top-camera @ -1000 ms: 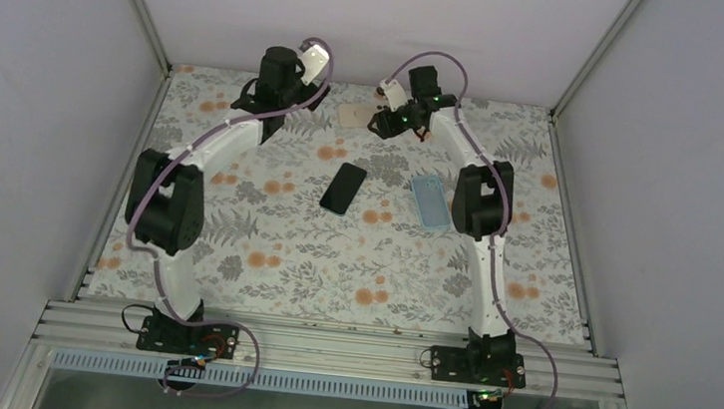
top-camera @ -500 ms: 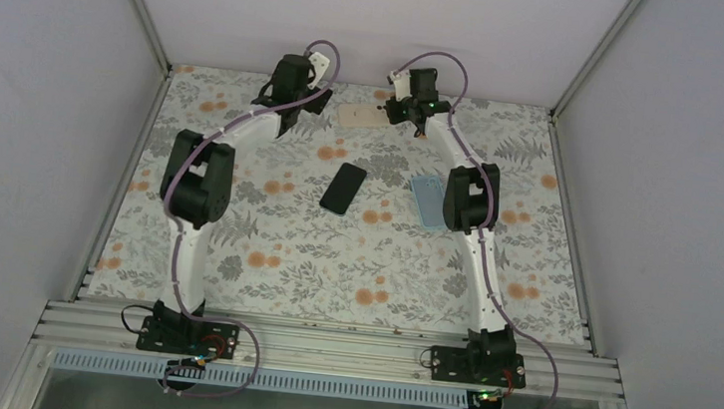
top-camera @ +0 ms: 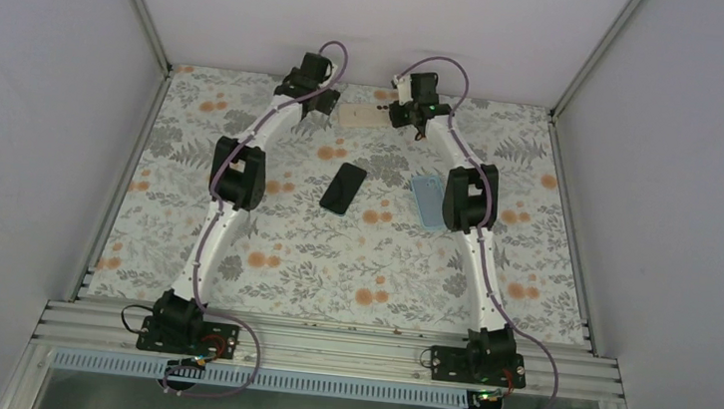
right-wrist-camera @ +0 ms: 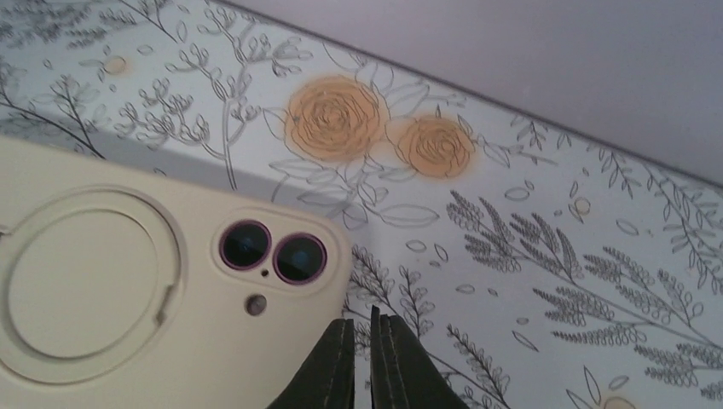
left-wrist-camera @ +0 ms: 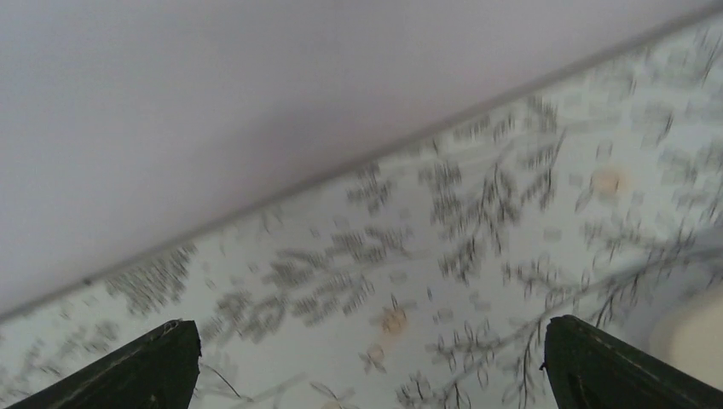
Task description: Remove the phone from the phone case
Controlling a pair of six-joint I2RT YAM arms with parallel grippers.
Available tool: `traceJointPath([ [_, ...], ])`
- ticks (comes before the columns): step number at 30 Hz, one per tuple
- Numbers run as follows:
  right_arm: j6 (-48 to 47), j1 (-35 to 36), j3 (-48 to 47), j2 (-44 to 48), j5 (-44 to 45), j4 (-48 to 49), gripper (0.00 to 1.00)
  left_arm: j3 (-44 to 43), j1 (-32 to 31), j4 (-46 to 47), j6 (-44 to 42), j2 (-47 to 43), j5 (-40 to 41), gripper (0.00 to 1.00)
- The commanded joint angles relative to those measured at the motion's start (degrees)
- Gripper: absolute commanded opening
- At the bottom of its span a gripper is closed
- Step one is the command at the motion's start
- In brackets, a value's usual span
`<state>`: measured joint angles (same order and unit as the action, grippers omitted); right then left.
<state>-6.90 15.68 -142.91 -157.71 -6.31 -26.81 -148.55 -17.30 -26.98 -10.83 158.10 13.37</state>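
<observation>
A cream phone case (top-camera: pixel 357 114) lies face down at the back of the flowered table, with a ring holder and the phone's two camera lenses (right-wrist-camera: pixel 273 253) showing through it. In the right wrist view my right gripper (right-wrist-camera: pixel 361 322) is shut just off the case's (right-wrist-camera: pixel 128 298) lens corner, with only a thin slit between its fingers and nothing seen in it. From above, the right gripper (top-camera: pixel 401 118) is at the case's right end. My left gripper (top-camera: pixel 320 100) is at the case's left end. It (left-wrist-camera: pixel 365 328) is wide open over bare cloth, and a cream edge (left-wrist-camera: pixel 695 341) shows at far right.
A bare black phone (top-camera: pixel 343 187) lies mid-table. A clear blue case (top-camera: pixel 428 201) lies to its right, beside the right arm's elbow. The back wall (top-camera: pixel 376 15) rises just behind both grippers, and metal rails (top-camera: pixel 133 142) line the table's sides.
My left arm has stretched out and carried its open gripper right, down beside the case's left end. My right gripper has shut and settled at the case's right end.
</observation>
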Motion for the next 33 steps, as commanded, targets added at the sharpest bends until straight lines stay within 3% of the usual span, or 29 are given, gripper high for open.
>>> traceJointPath([
  [1, 1.15, -1.02, -1.68, -0.24, 0.46, -4.2, 0.09, 2.67, 0.43, -2.61, -0.18, -1.29, -0.69, 1.0],
  [5, -0.08, -1.94, -1.66, -1.2, -0.68, -8.6, 0.11, -4.33, 0.48, -6.71, 0.2, 3.85, -1.79, 1.0],
  [13, -2.07, -2.55, -0.58, -2.23, -9.61, -14.46, 0.16, -2.56, -0.01, -4.77, 1.4, 4.1, -11.16, 1.0],
  [17, -3.56, -1.54, -0.82, -2.76, -10.14, -15.79, 0.16, -0.89, -1.32, -5.32, -1.28, 4.35, -11.75, 1.0],
  [25, -6.64, 0.22, -0.53, -2.66, -11.07, -16.97, 0.09, -1.18, -3.11, -6.09, -1.84, 4.68, -18.19, 1.0],
  [33, -6.28, 1.09, 4.31, -0.05, -21.24, -19.68, 0.02, -0.55, -6.0, -9.37, -4.77, 4.37, -21.82, 1.0],
])
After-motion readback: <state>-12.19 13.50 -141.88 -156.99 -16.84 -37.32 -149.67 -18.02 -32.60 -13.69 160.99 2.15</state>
